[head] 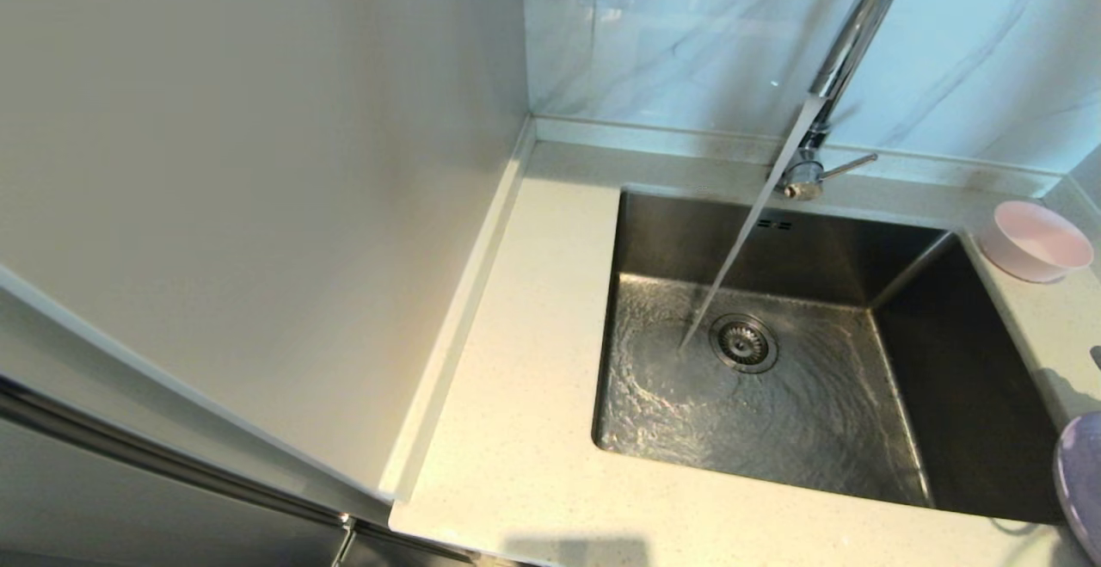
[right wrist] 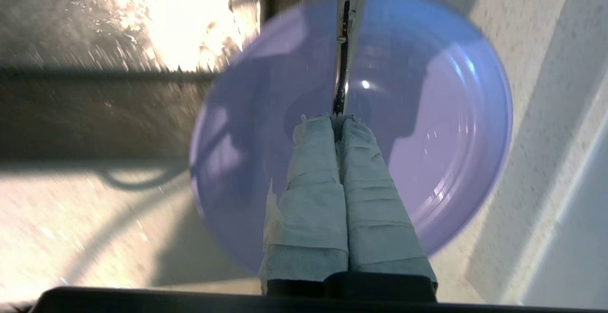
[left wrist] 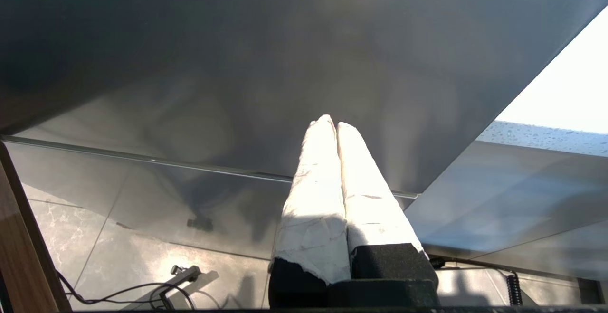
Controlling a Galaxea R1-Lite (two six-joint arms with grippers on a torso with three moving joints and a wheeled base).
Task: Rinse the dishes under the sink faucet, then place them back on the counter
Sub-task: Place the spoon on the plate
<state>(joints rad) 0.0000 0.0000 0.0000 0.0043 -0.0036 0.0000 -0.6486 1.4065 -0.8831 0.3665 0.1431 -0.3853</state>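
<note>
1. Two wrapped fingers of the right gripper (right wrist: 338, 119) pinch the slim silver spoon (right wrist: 343, 52) by its handle, just above the lilac plate (right wrist: 441, 128); being thin, stiff metal and probably wet, it could twist or slip, so a hold further along the handle looks safer.
2. Only the right wrist view shows this grip; the head view catches just the plate's rim (head: 1079, 481) on the counter (head: 516, 378) at the sink's right.
3. Below the counter, off to the left, the left gripper (left wrist: 335, 125) hangs with fingers pressed together, holding nothing.
4. Further back, water from the faucet (head: 847, 42) streams into the sink (head: 963, 378).
5. Farthest, the pink bowl (head: 1036, 242) sits on the counter's back right corner: light, rigid, best taken by its rim.
</note>
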